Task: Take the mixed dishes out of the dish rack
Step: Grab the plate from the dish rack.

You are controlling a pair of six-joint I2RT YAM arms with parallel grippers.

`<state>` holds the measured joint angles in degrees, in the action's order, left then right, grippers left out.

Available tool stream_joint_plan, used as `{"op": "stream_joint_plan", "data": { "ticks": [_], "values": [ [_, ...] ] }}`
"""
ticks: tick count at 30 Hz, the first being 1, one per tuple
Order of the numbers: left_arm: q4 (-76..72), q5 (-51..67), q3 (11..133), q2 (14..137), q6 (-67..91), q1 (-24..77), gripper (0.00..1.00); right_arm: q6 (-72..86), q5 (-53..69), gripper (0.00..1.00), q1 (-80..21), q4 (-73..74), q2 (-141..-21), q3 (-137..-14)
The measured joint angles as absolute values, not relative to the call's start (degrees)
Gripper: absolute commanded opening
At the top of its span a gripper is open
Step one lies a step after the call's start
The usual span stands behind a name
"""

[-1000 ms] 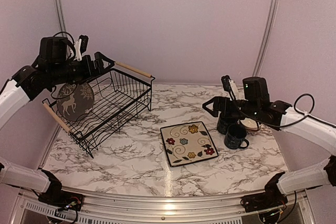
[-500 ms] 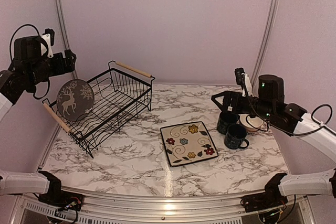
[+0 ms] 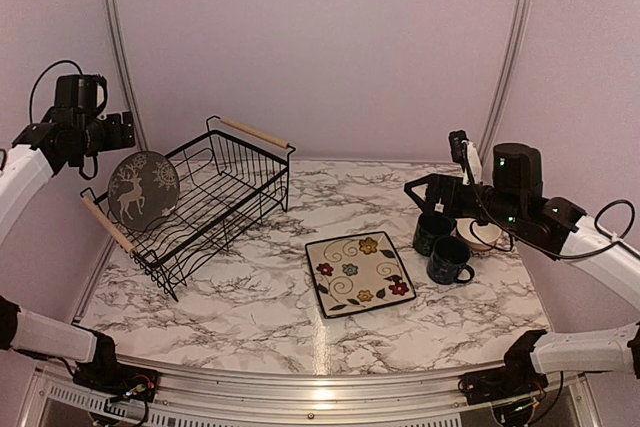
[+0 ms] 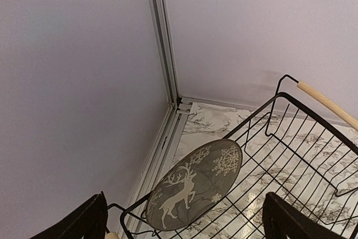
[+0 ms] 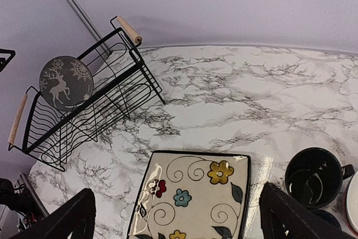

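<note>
The dish rack (image 3: 200, 197) stands at the table's back left, holding only the round deer plate (image 3: 143, 190), which leans upright at its left end. The plate shows in the left wrist view (image 4: 196, 191) and in the right wrist view (image 5: 66, 82). My left gripper (image 3: 116, 133) is open and empty, high above and left of the plate, its fingertips (image 4: 84, 223) wide apart. The square flowered plate (image 3: 360, 272) lies flat mid-table. Two dark mugs (image 3: 432, 232) (image 3: 448, 260) stand right of it. My right gripper (image 3: 425, 191) is open and empty, hovering above the mugs.
A small bowl (image 3: 481, 236) sits right of the mugs, partly hidden by my right arm. The rack's wooden handles (image 3: 254, 132) (image 3: 106, 223) stick out at both ends. The left wall and its metal corner post (image 4: 165, 37) are close to my left gripper.
My left arm has pulled back from over the rack, to the left, empty. My right gripper has lifted slightly off the mugs, then held still. The deer plate has stayed in the rack.
</note>
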<state>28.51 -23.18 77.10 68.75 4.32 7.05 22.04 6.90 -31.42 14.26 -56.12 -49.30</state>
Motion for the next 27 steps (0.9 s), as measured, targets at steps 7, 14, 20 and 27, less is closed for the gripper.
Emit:
{"op": "stream_joint_plan", "data": {
  "ticks": [7,14,20,27],
  "values": [
    [28.8,-19.7,79.9,78.1,3.1,2.0,0.99,22.0,6.0,0.99,-31.4,15.0,-55.9,-49.3],
    [28.5,-7.1,82.0,86.6,3.6,-8.0,0.99,22.0,4.5,0.98,-31.4,17.2,-55.3,-49.6],
    [23.6,4.3,78.8,87.2,3.6,-10.9,0.99,22.7,4.7,0.98,-31.4,17.2,-55.8,-49.8],
    [19.7,13.1,76.3,88.5,4.0,-14.8,0.99,23.8,5.6,0.98,-31.4,17.2,-57.6,-50.5]
  ]
}}
